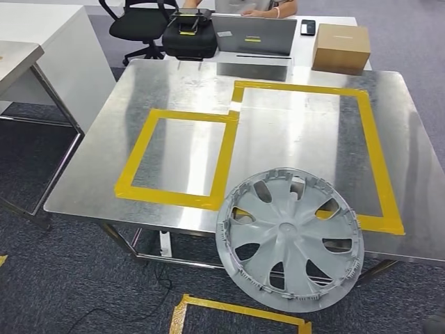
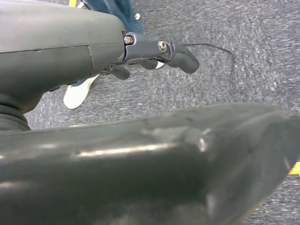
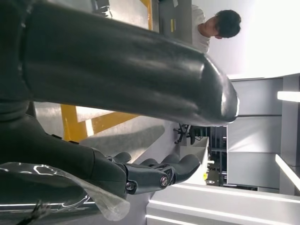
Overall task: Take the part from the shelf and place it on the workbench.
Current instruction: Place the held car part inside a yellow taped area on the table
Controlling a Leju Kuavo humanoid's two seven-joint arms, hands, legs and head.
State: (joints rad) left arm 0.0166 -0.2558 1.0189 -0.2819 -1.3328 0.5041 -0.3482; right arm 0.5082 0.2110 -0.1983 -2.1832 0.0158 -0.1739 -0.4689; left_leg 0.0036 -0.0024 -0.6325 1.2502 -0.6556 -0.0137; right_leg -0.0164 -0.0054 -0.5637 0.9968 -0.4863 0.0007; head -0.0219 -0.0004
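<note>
A steel workbench [image 1: 157, 83] was marked with two yellow tape rectangles [image 1: 225, 149]. A grey wheel cover [image 1: 289, 238] was seen overlapping its near edge.

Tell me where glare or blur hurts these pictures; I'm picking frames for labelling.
Head view: sharp overall, but the workbench steel throws pale reflections between the yellow tape; the wheel cover stays crisp. Left wrist view: the left hand is fairly sharp, while the carpet behind it is smeared. Right wrist view: the bright background is blown out at one corner, leaving the right hand dark.
</note>
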